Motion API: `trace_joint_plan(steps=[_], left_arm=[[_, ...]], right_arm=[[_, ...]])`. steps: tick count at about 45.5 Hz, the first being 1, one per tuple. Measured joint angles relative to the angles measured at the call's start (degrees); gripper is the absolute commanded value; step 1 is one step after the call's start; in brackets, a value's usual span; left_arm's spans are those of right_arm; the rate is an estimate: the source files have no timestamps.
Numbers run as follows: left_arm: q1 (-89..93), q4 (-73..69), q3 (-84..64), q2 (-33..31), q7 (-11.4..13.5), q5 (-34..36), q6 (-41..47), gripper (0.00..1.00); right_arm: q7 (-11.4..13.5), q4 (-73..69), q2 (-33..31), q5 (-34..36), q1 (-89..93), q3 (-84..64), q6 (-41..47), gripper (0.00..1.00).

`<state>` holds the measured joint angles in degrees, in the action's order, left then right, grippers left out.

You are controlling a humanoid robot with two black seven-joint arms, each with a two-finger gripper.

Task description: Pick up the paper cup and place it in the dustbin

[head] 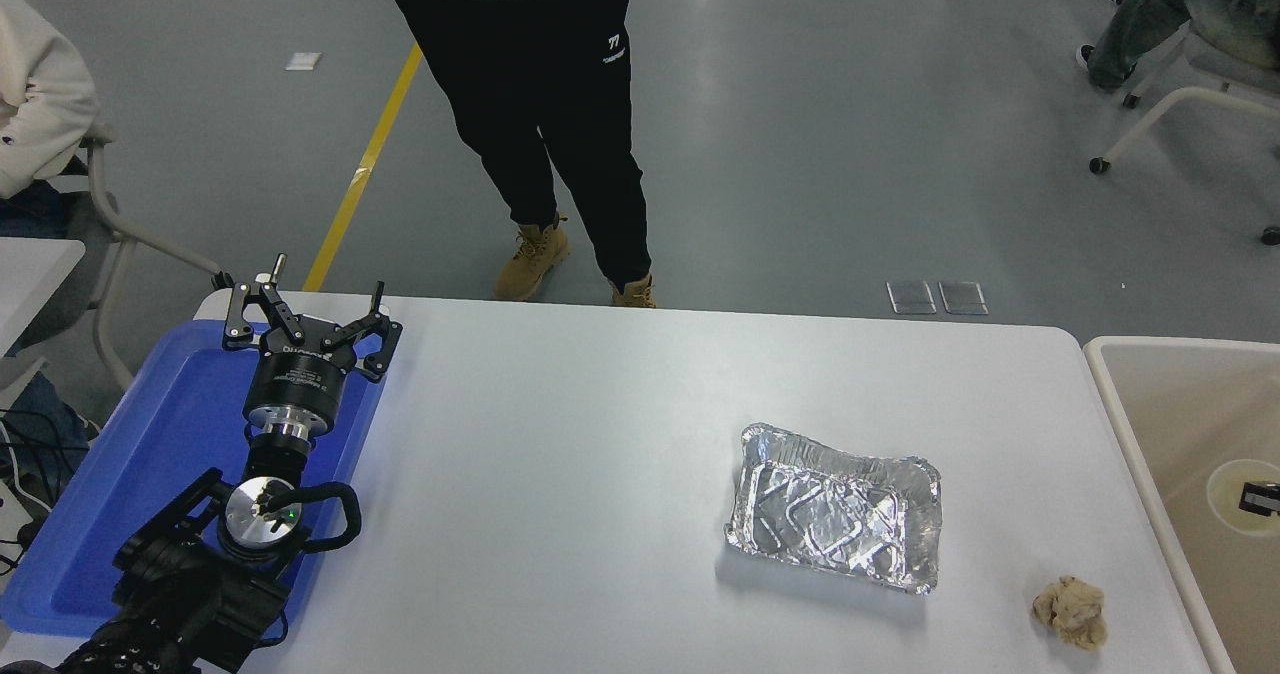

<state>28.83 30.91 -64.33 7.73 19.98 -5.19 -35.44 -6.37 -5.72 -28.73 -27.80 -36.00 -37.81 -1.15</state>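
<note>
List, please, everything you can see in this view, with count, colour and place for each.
paper cup: one, white, over the dustbin's inside, right edge
dustbin: one, cream, beside the table's right end
foil tray: one, silver, table right of centre
paper wad: one, tan, near right corner
blue tray: one, table's left end
table: one, white
people: three, one in black trousers, far side
left gripper: black, open, over the blue tray
right gripper: black tip at the cup
</note>
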Motion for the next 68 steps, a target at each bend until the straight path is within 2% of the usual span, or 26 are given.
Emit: trace_joint_plan(steps=[12, 23, 31, 40, 50, 58, 68], left_arm=[[0.01, 0.0, 0.02, 0.0, 0.01, 0.01, 0.0, 1.0], [0.01, 0.03, 0.04, 0.0, 0.0, 0.0, -0.08, 1.0], [0.01, 0.04, 0.06, 0.0, -0.04, 0.0, -0.08, 1.0], [0.0, 0.04, 0.08, 0.0, -0.04, 0.01, -0.08, 1.0], [0.0, 0.03, 0.08, 0.0, -0.04, 0.01, -0.08, 1.0], [0.0, 0.03, 0.08, 0.0, -0.08, 0.06, -0.07, 1.0], [0.0, 0.03, 0.06, 0.0, -0.1, 0.08, -0.07, 1.0]], right_arm=[[-0.04, -1.2, 1.8, 0.42, -4.69, 0.1, 0.97, 1.0], [0.21, -8.47, 0.03, -0.46, -13.31, -0.58, 3.09, 1.0], [0.57, -18.89, -3.19, -3.89, -21.22, -2.58, 3.72, 1.0], [1.63, -36.86, -8.84, -8.6, -33.24, -5.46, 4.16, 1.0], [1.96, -50.43, -10.82, -10.12, -47.49, -14.26, 5.93, 1.0], [2.12, -58.74, -8.68, -9.83, -59.19, -20.59, 8.55, 1.0], [2.14, -65.53, -1.72, -6.67, -71.54, -26.4, 12.84, 1.0]])
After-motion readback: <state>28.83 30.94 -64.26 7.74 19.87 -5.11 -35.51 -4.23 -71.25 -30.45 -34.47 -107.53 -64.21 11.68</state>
